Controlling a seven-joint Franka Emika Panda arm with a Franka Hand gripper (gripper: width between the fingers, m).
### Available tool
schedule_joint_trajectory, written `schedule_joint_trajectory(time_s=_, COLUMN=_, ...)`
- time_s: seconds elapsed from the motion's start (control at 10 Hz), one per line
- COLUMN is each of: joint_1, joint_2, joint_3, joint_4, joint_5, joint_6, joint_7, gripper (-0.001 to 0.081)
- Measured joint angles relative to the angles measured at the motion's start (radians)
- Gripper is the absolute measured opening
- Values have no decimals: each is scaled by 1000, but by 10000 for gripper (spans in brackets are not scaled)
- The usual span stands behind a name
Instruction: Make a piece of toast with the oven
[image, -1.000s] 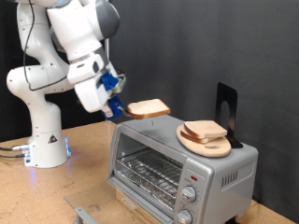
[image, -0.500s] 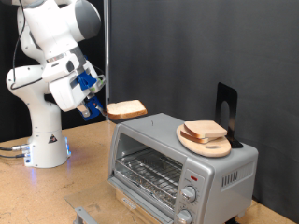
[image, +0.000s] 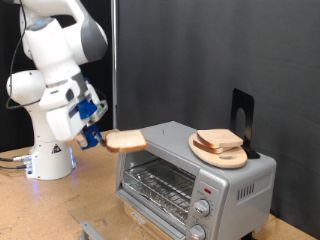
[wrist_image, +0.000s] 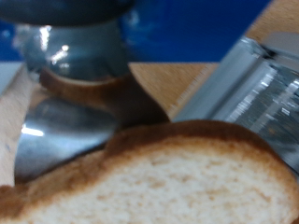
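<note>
One piece of toast is gripped by the gripper in the air, just beside the oven at its upper corner. Nothing is seen on the oven rack; insertion is judged outstanding.

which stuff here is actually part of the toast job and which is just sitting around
Part of the job:
- piece of toast, held in the end effector, off the exterior view's left of the oven
- oven, its door open

Just lying about:
- two more bread slices on the round wooden board atop the oven
- black stand behind it
</note>
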Motion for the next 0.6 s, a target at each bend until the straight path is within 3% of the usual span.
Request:
schedule_joint_trajectory(time_s=0.3, joint_1=-4, joint_2=116, joint_3=-22, joint_4=-7, joint_5=8, joint_6=105, joint_7=-74, gripper=384)
schedule_joint_trajectory(time_s=0.6, joint_1=-4, joint_2=185, joint_3=-42, joint_4=-4, joint_5=52, joint_6=158, joint_7=-156, gripper=384)
